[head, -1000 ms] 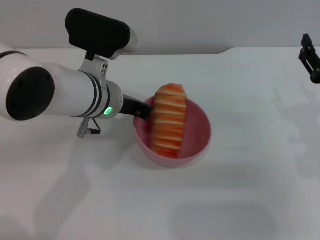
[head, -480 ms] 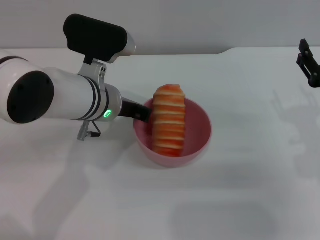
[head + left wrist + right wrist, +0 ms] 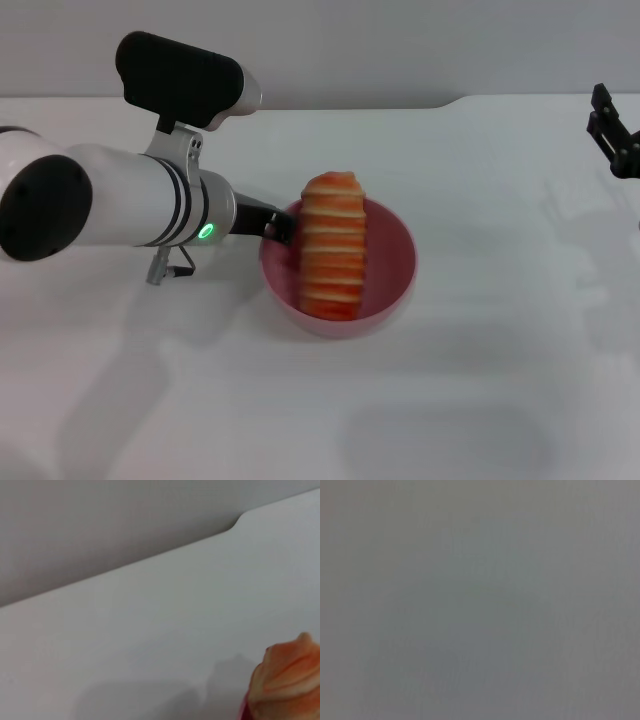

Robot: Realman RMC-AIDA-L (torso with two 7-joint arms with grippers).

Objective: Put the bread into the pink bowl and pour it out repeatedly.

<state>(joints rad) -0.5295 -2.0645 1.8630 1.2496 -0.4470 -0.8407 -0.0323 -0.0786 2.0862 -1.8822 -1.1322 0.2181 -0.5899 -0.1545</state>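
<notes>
The pink bowl [image 3: 390, 262] stands on the white table near the middle. The bread [image 3: 333, 250], striped orange and cream, lies slanted inside it, with its far end sticking up over the rim. My left gripper [image 3: 276, 226] is at the bowl's left rim, and its black fingers [image 3: 270, 222] are closed on the rim. In the left wrist view one end of the bread [image 3: 285, 680] shows, with a sliver of the bowl [image 3: 244, 712] under it. My right gripper [image 3: 612, 128] hangs at the far right, away from the bowl.
The white table [image 3: 450, 400] runs all around the bowl, with its back edge against a grey wall [image 3: 400, 50]. My left arm [image 3: 110, 200] covers the table's left part. The right wrist view shows only plain grey.
My left arm has drawn slightly to the left and the bowl with the bread has shifted left with it. The right gripper has come down a little.
</notes>
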